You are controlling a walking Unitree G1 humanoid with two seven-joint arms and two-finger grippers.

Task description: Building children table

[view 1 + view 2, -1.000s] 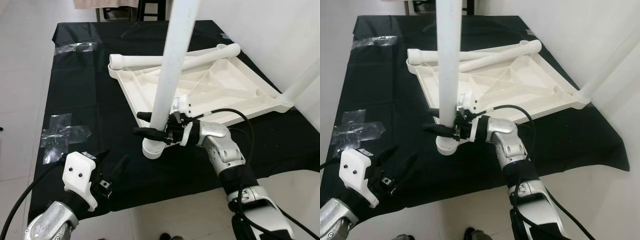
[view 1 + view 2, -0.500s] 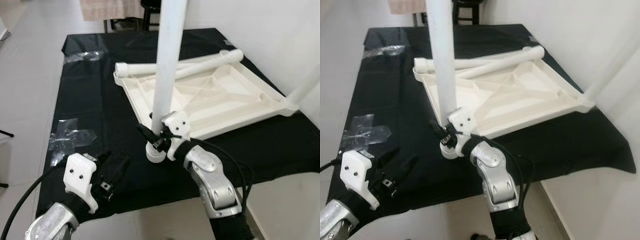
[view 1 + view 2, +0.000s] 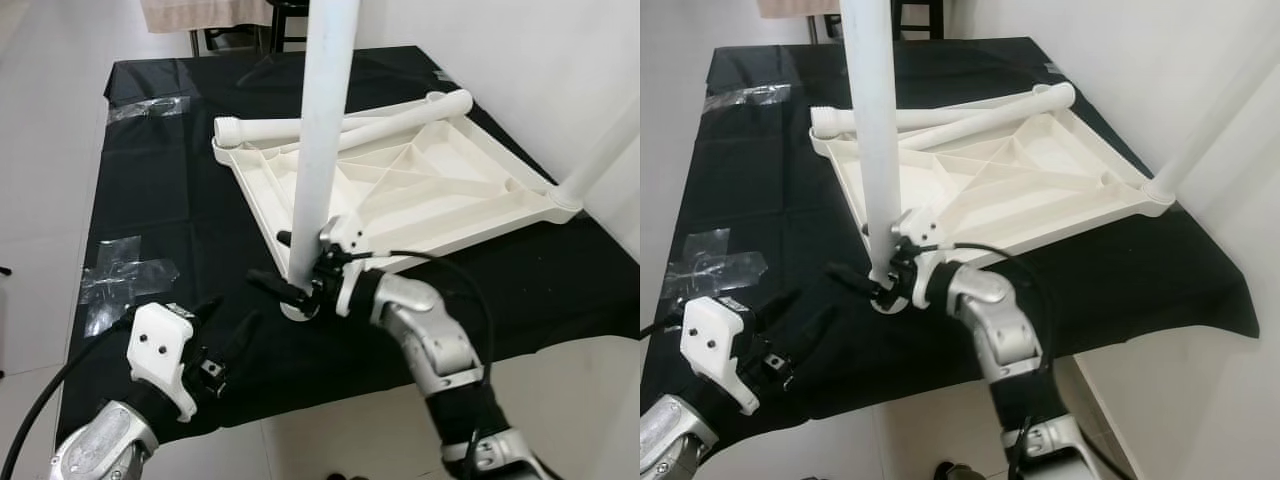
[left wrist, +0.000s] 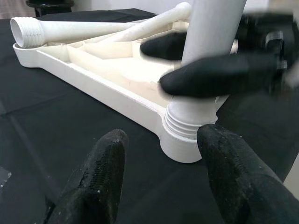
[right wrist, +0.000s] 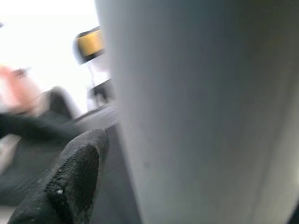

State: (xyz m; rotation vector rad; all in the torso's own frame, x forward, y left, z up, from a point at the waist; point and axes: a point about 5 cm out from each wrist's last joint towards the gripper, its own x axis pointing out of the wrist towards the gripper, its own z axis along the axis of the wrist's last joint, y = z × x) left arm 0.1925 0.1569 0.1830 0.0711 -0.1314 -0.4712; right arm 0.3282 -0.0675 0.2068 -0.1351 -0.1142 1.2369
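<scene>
My right gripper [image 3: 290, 270] is open around the smooth white cylindrical leg [image 3: 318, 140] standing in the ribbed tabletop's [image 3: 420, 190] near corner; my left gripper [image 3: 225, 335] gapes nearby.

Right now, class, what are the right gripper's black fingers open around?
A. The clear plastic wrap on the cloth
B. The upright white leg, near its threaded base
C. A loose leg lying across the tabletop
B: the right gripper is open around the upright leg just above the corner socket of the upturned tabletop.

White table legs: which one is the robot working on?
The upright white plastic leg at the tabletop's near corner, between the right gripper's open fingers. Two others lie flat; another stands far right.
</scene>
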